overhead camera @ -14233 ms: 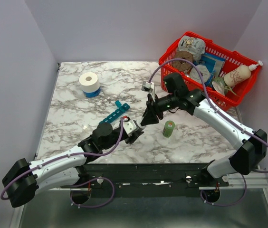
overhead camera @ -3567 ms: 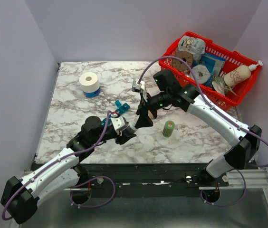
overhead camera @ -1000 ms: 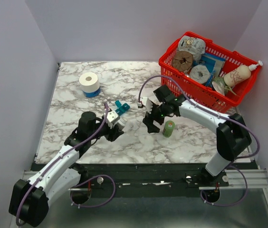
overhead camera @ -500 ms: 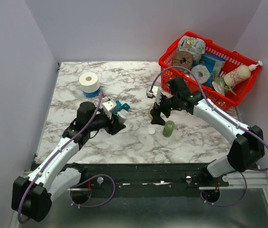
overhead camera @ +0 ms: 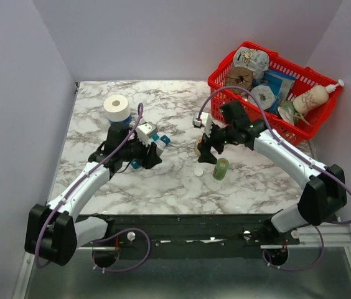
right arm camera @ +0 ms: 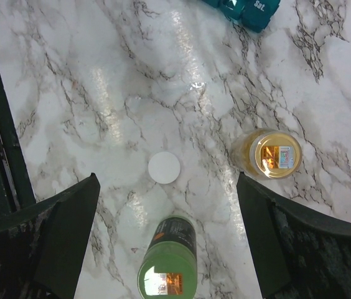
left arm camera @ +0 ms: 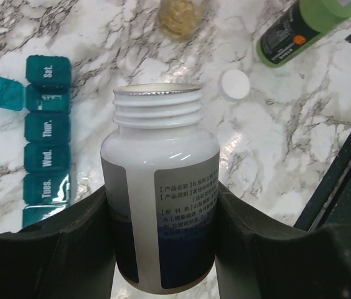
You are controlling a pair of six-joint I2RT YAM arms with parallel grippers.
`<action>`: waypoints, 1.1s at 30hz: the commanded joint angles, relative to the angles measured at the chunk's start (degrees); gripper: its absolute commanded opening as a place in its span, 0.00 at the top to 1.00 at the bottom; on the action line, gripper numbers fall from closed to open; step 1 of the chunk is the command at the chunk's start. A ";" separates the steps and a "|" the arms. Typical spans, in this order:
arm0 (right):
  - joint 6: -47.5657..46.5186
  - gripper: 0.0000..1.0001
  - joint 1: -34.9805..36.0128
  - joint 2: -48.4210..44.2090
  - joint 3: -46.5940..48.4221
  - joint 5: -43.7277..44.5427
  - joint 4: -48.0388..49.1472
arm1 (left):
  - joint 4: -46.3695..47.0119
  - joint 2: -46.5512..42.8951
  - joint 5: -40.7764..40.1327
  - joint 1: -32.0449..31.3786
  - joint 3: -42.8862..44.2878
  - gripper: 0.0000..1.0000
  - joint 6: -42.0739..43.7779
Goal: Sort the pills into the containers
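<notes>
Left hand clamps the uncapped pill bottle; pouring likely comes next, tilting it over the pill box at nine o'clock.

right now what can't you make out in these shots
Left wrist view: bottle contents, mouth faces away, walls opaque.
Left wrist view: organiser near end, behind left gripper.
Right wrist view: organiser past Sat., cut off by top edge.
</notes>
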 commanded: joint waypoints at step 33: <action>1.71 0.00 -1.28 -3.78 -3.05 -6.44 1.71 | 1.51 9.18 2.68 7.10 5.71 1.00 13.33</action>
